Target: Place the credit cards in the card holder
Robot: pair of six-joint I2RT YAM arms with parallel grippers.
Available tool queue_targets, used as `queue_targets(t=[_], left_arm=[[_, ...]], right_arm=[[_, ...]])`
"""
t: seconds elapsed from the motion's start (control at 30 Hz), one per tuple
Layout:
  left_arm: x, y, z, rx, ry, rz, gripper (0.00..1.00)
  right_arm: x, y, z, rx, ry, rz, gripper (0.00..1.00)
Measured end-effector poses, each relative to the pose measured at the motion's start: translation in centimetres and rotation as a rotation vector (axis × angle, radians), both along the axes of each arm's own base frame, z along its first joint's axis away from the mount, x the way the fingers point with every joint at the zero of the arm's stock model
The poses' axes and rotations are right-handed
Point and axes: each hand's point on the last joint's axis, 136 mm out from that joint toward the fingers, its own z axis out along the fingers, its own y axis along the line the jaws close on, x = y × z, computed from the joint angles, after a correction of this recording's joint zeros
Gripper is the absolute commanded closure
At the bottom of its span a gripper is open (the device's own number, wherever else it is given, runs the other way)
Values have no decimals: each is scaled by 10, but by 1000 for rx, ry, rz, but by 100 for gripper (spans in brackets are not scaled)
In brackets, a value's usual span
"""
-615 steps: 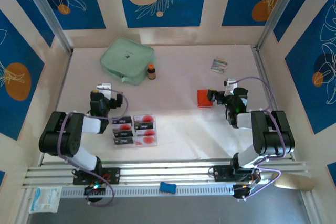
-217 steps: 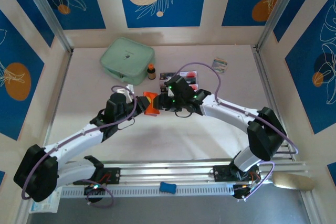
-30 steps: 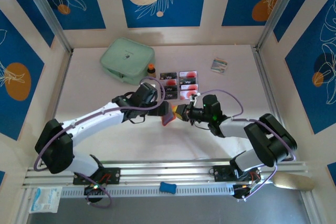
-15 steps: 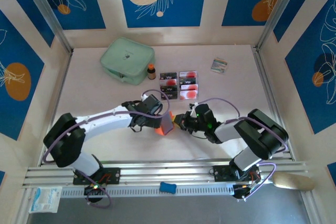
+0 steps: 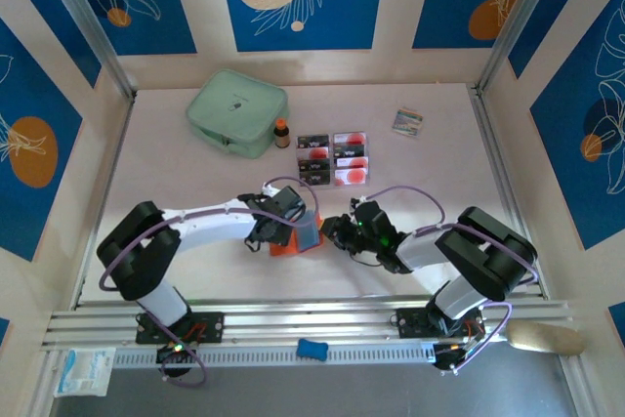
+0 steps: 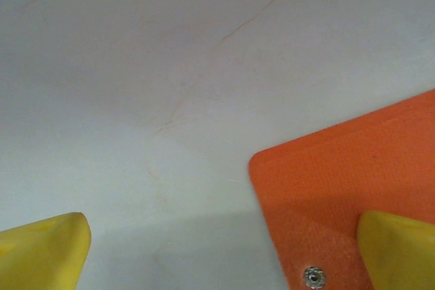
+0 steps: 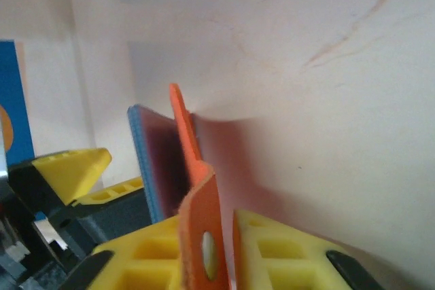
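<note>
The right gripper point(image 7: 216, 252) has its yellow fingers point(image 7: 285, 256) close on either side of one orange flap of the card holder point(image 7: 194, 168). The flap stands edge-on between them, and a thin pale gap shows on one side. Whether the jaws pinch the flap cannot be told. Just past the fingertips the flap rises off the table point(image 6: 170, 66), and the holder's grey-blue lining point(image 7: 146, 161) stands beside it.

Facing it across the holder, the left gripper point(image 6: 221, 252) is spread wide and grips nothing. One of its yellow fingertips point(image 6: 401, 249) lies over a corner of the orange cover near the snap stud point(image 6: 312, 276). The other is over bare table, well apart from the holder.

From above, the holder sits between the two grippers. Beyond both grippers, away from the arm bases, the credit cards point(image 5: 333, 158) lie in two short columns, well apart from the holder. Farther out on the left gripper's side are a small brown bottle point(image 5: 281, 132) and a mint-green zip pouch point(image 5: 237, 111). On the right gripper's side lies a small multicoloured packet point(image 5: 408, 122).
</note>
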Motion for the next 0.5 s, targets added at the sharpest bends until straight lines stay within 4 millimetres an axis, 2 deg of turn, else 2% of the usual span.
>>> queue_targets(t=[0.1,0.23,0.5], left_arm=[[3,3,-1,38,-4,-11,0],[10,2,6,68,-26,-33,0],[16,-1,15,84,-46,-61,0]], right_arm=[[-1,-4,4,-22,-11,0,62],[-4,-10,24,-28,-53,2,62],[-9,-25,73,-77,-169,9,76]])
